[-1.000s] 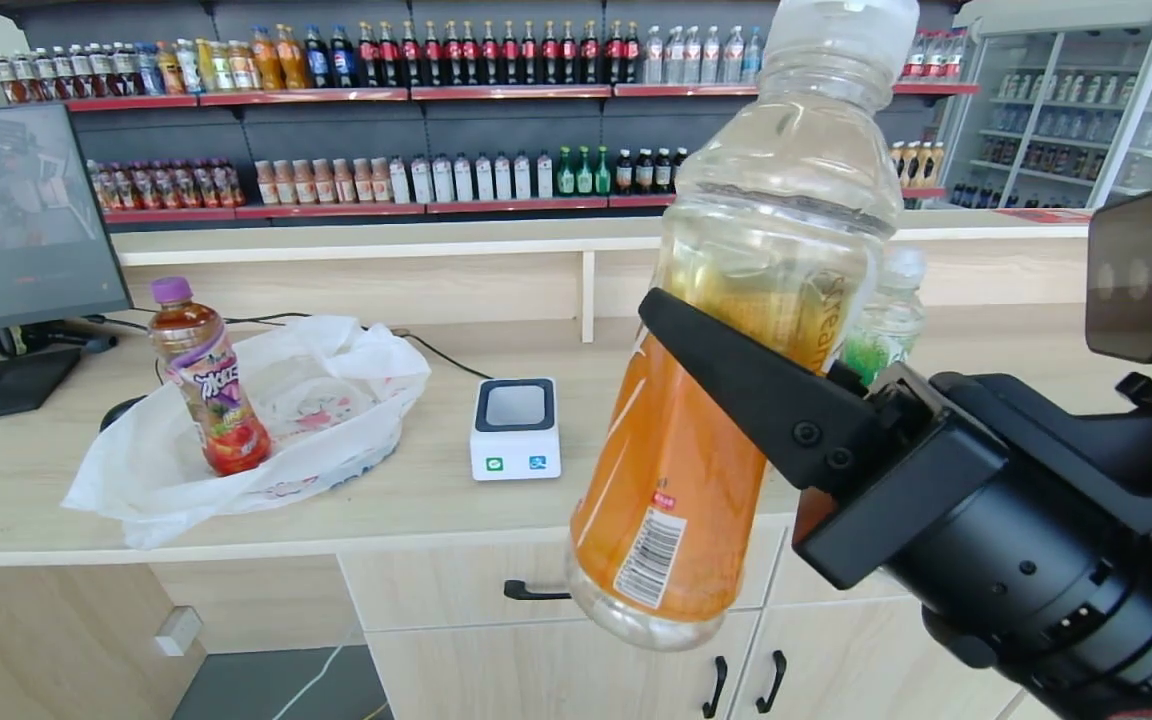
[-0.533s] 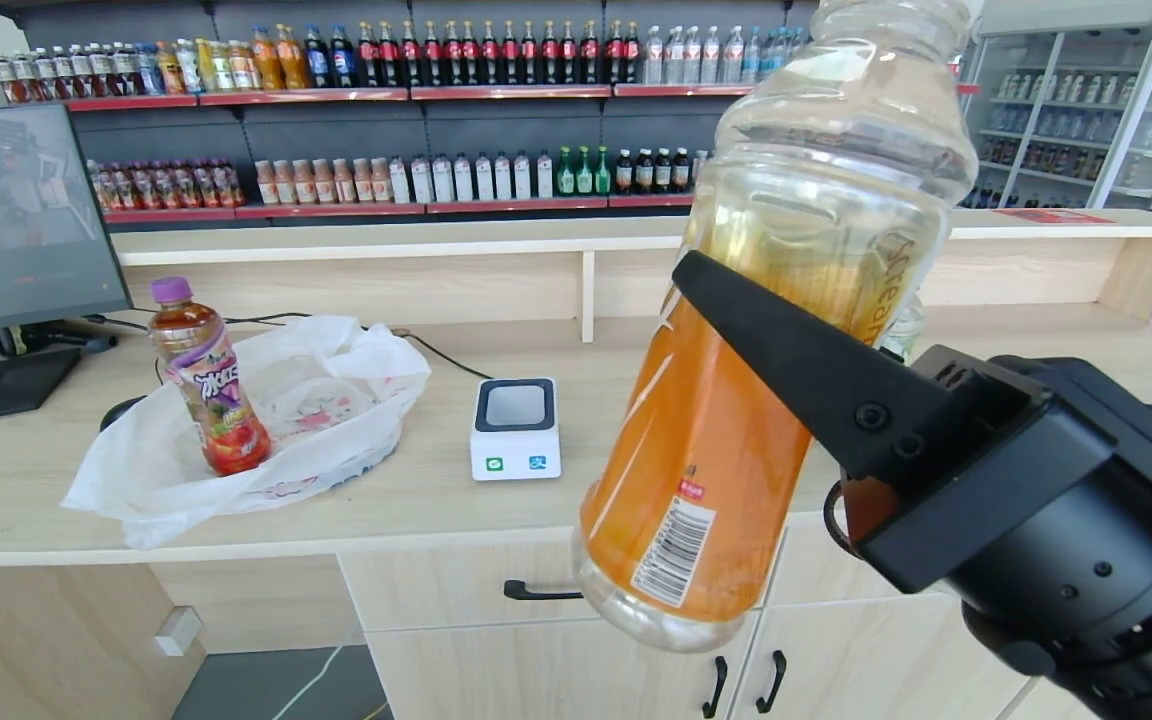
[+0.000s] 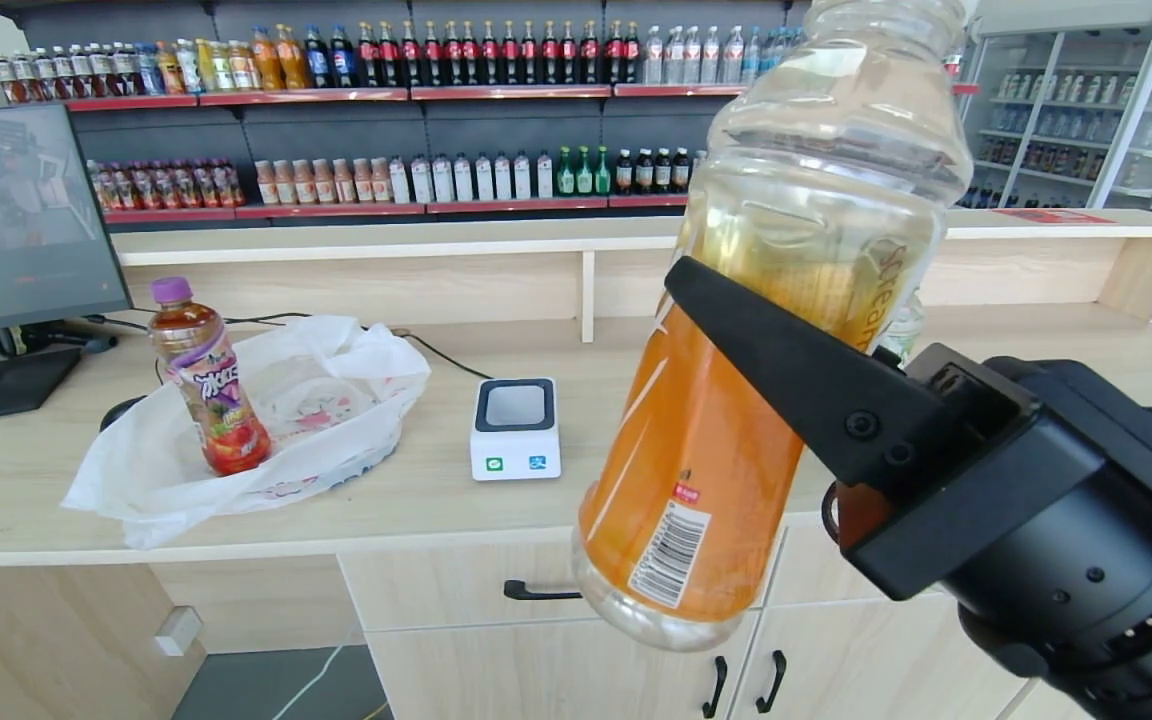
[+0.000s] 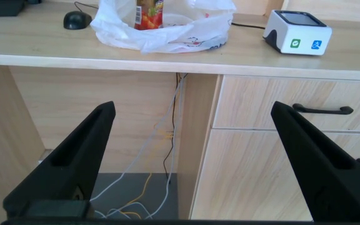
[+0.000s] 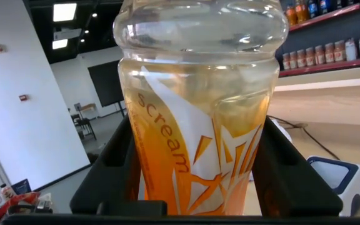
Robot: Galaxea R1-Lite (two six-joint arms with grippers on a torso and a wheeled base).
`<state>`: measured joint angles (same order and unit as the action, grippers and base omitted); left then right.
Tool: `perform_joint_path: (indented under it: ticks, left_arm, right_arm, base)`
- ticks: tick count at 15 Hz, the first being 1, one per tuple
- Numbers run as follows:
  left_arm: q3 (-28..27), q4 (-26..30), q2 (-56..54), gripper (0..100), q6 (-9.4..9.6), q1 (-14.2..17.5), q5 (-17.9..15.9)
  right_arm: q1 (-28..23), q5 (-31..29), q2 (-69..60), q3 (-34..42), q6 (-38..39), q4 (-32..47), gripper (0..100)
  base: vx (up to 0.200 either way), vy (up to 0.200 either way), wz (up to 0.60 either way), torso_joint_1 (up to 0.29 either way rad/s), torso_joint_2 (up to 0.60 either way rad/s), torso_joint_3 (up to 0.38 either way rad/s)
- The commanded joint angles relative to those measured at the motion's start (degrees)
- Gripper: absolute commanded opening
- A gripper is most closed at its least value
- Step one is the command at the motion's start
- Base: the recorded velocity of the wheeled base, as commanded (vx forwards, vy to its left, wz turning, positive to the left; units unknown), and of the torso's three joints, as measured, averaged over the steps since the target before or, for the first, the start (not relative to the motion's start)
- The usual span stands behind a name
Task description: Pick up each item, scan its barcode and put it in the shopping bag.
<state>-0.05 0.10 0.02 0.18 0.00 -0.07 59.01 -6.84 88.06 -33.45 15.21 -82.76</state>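
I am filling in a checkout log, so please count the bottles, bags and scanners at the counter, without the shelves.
Bottles: 3 (orange bottle held up, purple-capped bottle, clear bottle mostly hidden behind the orange one)
Shopping bag: 1
Scanner: 1
Total: 5

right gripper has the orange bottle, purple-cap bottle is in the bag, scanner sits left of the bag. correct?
Not quite. In the head view the scanner sits to the right of the shopping bag, not left. The rest holds: the right gripper is shut on the orange bottle, and the purple-cap bottle stands in the bag.
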Motion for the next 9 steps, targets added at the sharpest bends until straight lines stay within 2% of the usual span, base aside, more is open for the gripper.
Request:
perform_joint_path:
  ticks: [1, 6, 9]
  left_arm:
    - [-0.04, -0.01, -0.02, 100, -0.01, 0.09, -0.01]
    - [-0.04, -0.01, -0.02, 100, -0.01, 0.00, -0.01]
    - [-0.04, -0.01, -0.02, 100, -0.01, 0.00, -0.01]
  right_arm:
    - [0.05, -0.02, 0.88, -0.21, -0.10, -0.12, 0]
    - [-1.01, -0.02, 3.25, -1.00, -2.21, -0.73, 0]
    - [-5.75, -0.46, 4.13, -0.56, -5.28, -0.29, 0]
  base:
    - [0.000, 0.000, 0.00, 0.000, 0.00, 0.000]
    - [0.000, 0.000, 0.00, 0.000, 0.00, 0.000]
    - [0.000, 0.000, 0.00, 0.000, 0.00, 0.000]
